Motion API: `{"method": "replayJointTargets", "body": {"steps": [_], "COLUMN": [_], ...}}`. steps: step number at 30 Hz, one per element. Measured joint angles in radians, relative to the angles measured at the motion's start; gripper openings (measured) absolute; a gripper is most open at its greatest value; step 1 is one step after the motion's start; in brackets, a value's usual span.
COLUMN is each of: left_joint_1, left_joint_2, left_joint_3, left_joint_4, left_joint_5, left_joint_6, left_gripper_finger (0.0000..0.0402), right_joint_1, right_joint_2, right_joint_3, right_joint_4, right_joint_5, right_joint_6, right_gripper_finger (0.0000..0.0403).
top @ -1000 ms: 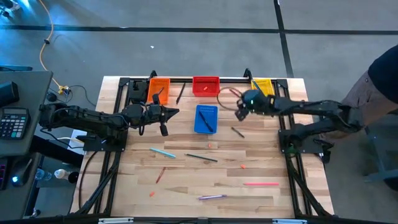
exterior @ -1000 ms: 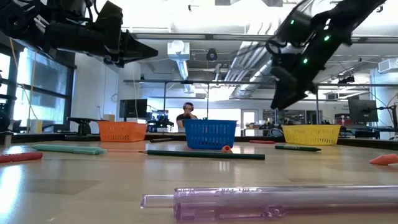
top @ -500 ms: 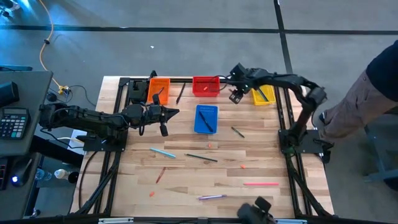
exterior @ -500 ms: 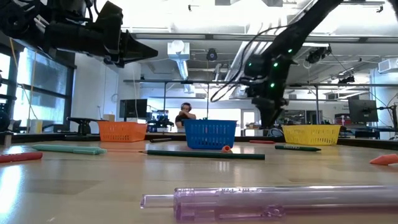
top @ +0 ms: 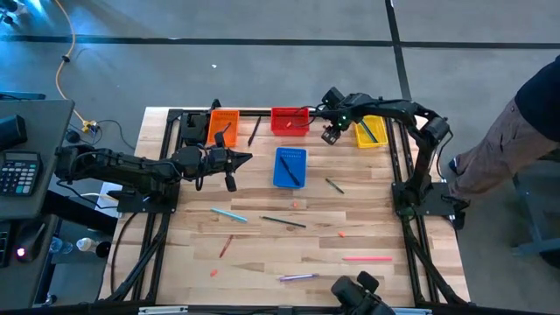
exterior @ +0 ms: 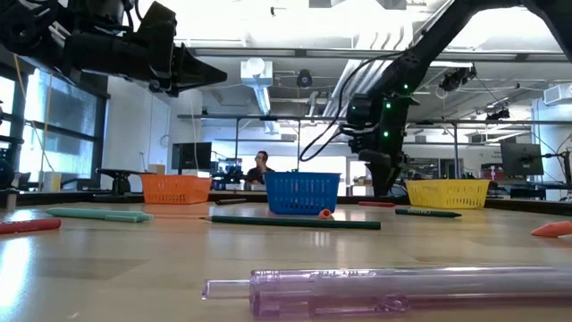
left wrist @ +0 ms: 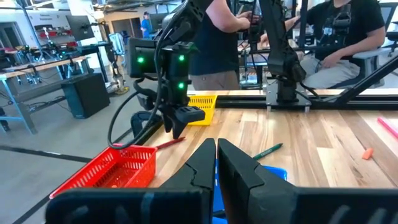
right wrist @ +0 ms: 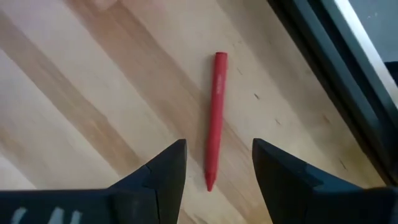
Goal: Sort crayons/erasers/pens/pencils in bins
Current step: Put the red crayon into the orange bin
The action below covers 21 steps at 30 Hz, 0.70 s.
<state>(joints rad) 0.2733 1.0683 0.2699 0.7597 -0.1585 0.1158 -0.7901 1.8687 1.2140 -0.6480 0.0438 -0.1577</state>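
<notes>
My right gripper (right wrist: 216, 163) is open and points down over a slim red crayon (right wrist: 214, 118) that lies flat on the wood between the red bin (top: 290, 121) and the yellow bin (top: 369, 129). Its fingers stand on either side of the crayon's near end without touching it. The left wrist view also shows that crayon (left wrist: 168, 143), under my right gripper (left wrist: 177, 124). My left gripper (top: 232, 160) is shut and hovers left of the blue bin (top: 290, 166), near the orange bin (top: 224, 127). Pens, pencils, another crayon and erasers lie scattered on the table.
On the near half lie a teal pen (top: 227, 213), a dark pencil (top: 284, 221), a pink pen (top: 367, 258), a purple pen (top: 297, 276), a red crayon (top: 226, 246) and small erasers (top: 341, 234). A person (top: 534, 122) stands past the right edge.
My right gripper has swung from above the table right of the blue bin toward the far edge, into the gap between the red and yellow bins, and has come down lower over the crayon. The left arm has kept still.
</notes>
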Motion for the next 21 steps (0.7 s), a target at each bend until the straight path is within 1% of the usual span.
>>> {"method": "replayJointTargets", "body": {"steps": [4,8,12,21], "left_joint_1": [0.000,0.000,0.000,0.000], "left_joint_2": [0.000,0.000,0.000,0.000], "left_joint_3": [0.000,0.000,0.000,0.000], "left_joint_4": [0.000,0.000,0.000,0.000], "left_joint_5": [0.000,-0.001,-0.002,-0.002], "left_joint_6": [0.000,0.000,0.000,-0.008], "left_gripper_finger": [0.0007,0.0007,0.0007,0.0007], "right_joint_1": [-0.021,-0.030,-0.028,-0.029], "right_joint_2": [0.000,0.000,0.000,-0.004], "right_joint_3": [-0.015,-0.042,-0.074,-0.115], "right_joint_4": [0.013,0.036,0.068,0.109], "right_joint_5": [0.000,-0.039,-0.037,-0.040], "right_joint_6": [0.004,0.011,0.012,0.025], "right_gripper_finger": [0.0164,0.0144,0.0131,0.0128]}}
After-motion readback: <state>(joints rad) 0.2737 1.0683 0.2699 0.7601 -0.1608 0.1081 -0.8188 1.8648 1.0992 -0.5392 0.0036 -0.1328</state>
